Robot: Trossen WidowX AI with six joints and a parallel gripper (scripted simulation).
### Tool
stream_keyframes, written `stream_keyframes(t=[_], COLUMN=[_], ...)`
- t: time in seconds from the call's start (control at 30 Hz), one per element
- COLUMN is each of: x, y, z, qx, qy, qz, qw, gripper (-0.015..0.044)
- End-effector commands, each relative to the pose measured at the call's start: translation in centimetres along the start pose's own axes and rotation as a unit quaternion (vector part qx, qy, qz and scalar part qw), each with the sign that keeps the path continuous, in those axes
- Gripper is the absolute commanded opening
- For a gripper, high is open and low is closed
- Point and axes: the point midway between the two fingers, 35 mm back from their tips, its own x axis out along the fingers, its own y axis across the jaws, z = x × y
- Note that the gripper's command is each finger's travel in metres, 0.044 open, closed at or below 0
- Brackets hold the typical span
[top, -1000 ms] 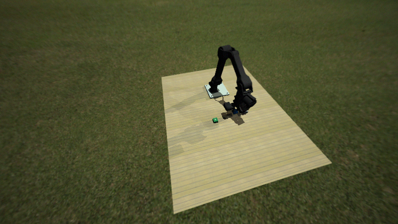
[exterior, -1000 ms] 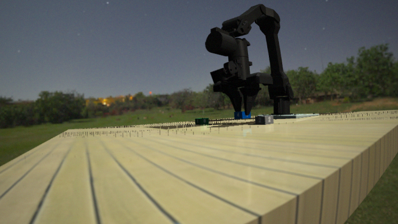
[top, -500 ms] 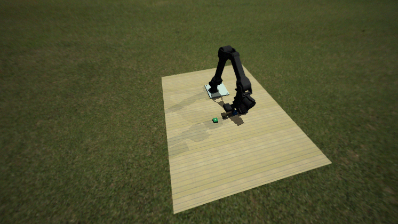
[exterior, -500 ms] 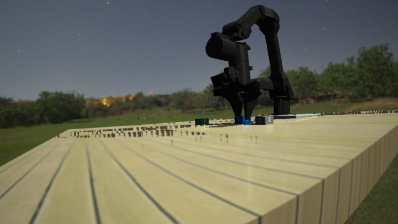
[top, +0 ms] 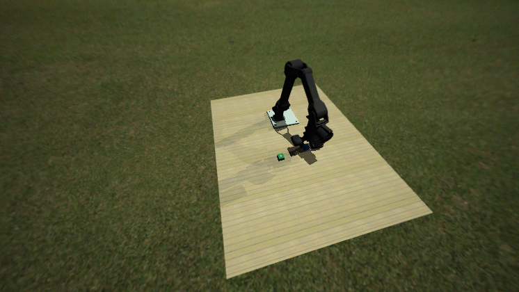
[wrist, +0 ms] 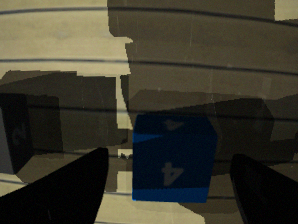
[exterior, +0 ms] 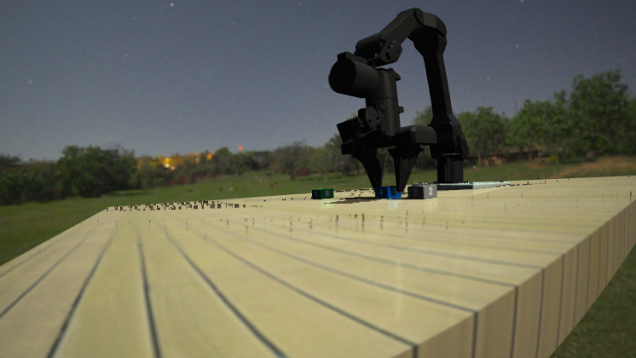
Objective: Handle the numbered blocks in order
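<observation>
A blue block printed 4 sits on the table. My gripper is open around it, with a gap at each side between finger and block in the wrist view. A grey block printed 2 stands beside it, at the left edge of the wrist view; the arm hides it in the top view. A green block stands apart on the other side; its digit is too small to read surely.
The wooden table carries the arm's pale base plate behind the blocks. The grey block is close to one finger's outer side. The arm's shadow falls across the table around the blue block.
</observation>
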Motion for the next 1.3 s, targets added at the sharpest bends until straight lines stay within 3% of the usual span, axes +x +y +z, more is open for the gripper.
stream_keyframes(t=[0.0, 0.07, 0.4, 0.47, 0.63, 0.77, 1.03, 1.27], x=[0.0, 0.0, -3.6, -4.5, -10.8, -11.7, -11.7, -11.8], y=[0.0, 0.0, 0.0, 0.1, 0.1, 0.0, -0.2, -9.6], z=[0.0, 0.0, 0.0, 0.2, 0.2, 0.0, 0.1, 2.2], qx=[0.001, 0.001, 0.001, -0.001, 0.0, 0.001, 0.001, 0.009], qy=[0.0, 0.0, 0.0, -0.001, -0.001, 0.0, -0.001, 0.0], qz=[0.001, 0.001, 0.001, 0.002, 0.002, 0.0, 0.0, -0.017], qw=[1.0, 1.0, 1.0, 1.0, 1.0, 1.0, 1.0, 1.0], gripper=[0.0356, 0.04, 0.04, 0.0348, 0.0216, 0.012, 0.012, 0.012])
